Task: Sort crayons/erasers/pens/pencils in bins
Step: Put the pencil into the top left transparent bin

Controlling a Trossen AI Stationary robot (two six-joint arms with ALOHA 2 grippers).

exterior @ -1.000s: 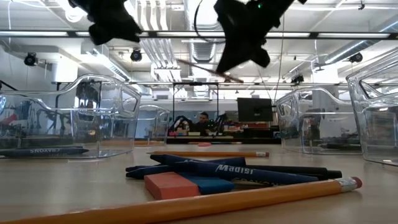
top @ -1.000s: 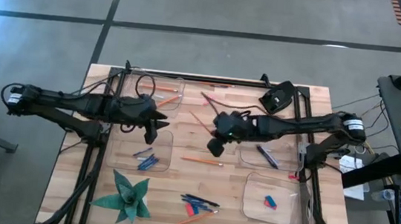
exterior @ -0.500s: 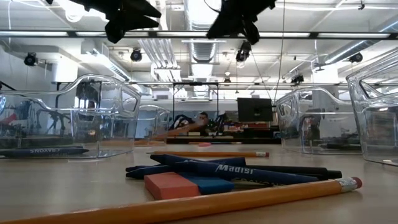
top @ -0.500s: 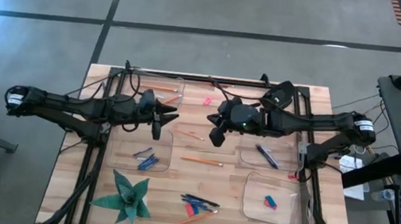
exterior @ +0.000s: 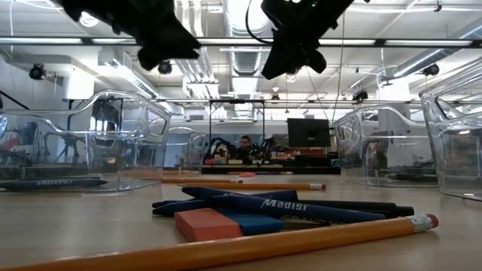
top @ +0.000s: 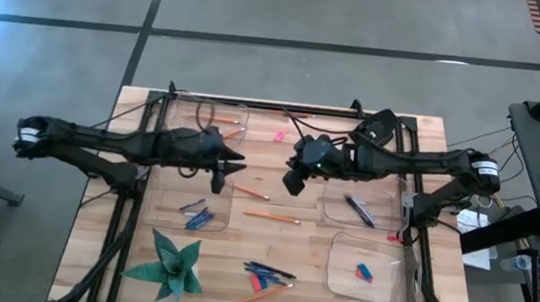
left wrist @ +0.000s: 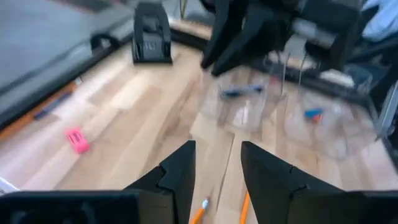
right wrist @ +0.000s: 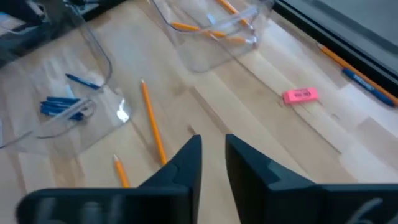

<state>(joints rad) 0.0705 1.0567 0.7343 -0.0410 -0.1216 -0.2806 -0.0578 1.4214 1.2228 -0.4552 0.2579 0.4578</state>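
Pale wooden tabletop (top: 308,266) on grey floor (top: 265,10), ceiling lights beyond

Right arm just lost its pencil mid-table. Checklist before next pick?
1. right gripper empty, jaws slightly parted: ok.
2. left gripper empty, open: ok.
3. Loose pencils between the bins, unobstructed: ok.
4. pencil bin at back left already holds pencils, has room: ok.
5. The two grippers are apart over mid-table: ok.
6. pink eraser still outside any bin: not ok.
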